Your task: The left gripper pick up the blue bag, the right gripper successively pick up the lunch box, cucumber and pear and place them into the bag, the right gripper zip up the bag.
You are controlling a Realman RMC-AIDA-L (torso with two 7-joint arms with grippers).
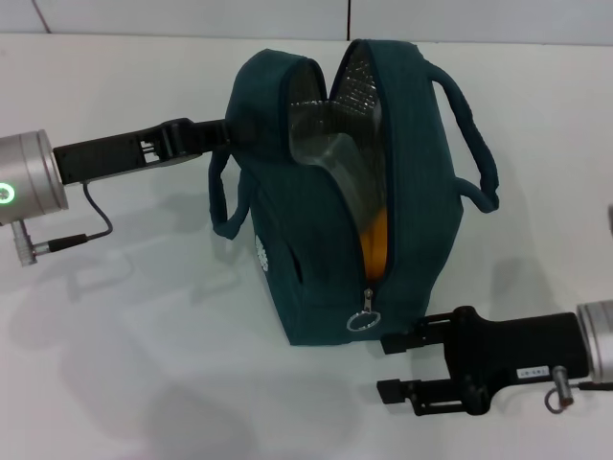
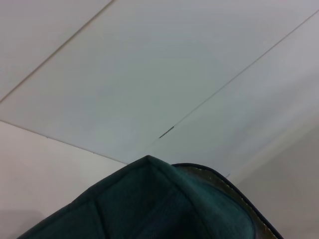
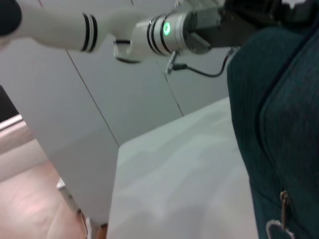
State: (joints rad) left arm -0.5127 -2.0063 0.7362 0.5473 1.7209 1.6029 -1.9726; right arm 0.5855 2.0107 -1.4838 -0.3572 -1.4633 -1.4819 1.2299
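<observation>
- Head view: blue bag [image 1: 383, 192] stands on the white desk [image 1: 124, 364], roughly mid-frame, top zipper mostly undone, mouth gaping wide at the far end.
- Silver foil lining [image 1: 354, 86] visible inside the opening; something orange [image 1: 376, 240] shows low in the slit, can't tell what item it is.
- Zipper pull ring [image 1: 363, 319] hangs at the near end of the bag, where the zip is closed for a short stretch.
- Two carry handles: one loops out on the left side [image 1: 222, 196], the other on the right side [image 1: 474, 134].
- Left end effector [image 1: 222, 129] reaches in from the left and meets the bag's upper left edge near the opening; fingertips are hidden against the fabric, can't tell whether they pinch it.
- Right end effector [image 1: 385, 366] sits on the near right, just beside the bag's near corner and the pull ring; its two black fingers are spread apart, nothing between them, not touching the ring.
- Left wrist view: only a teal fabric edge of the bag [image 2: 164, 204] fills the lower frame, pale wall panels behind; own fingers not seen.
- Right wrist view: side of the bag [image 3: 284, 124] up close, pull ring [image 3: 276, 230] at its lower edge, desk surface [image 3: 174, 174] beside it; the left arm [image 3: 164, 30] with a green light reaches the bag's top farther off.
</observation>
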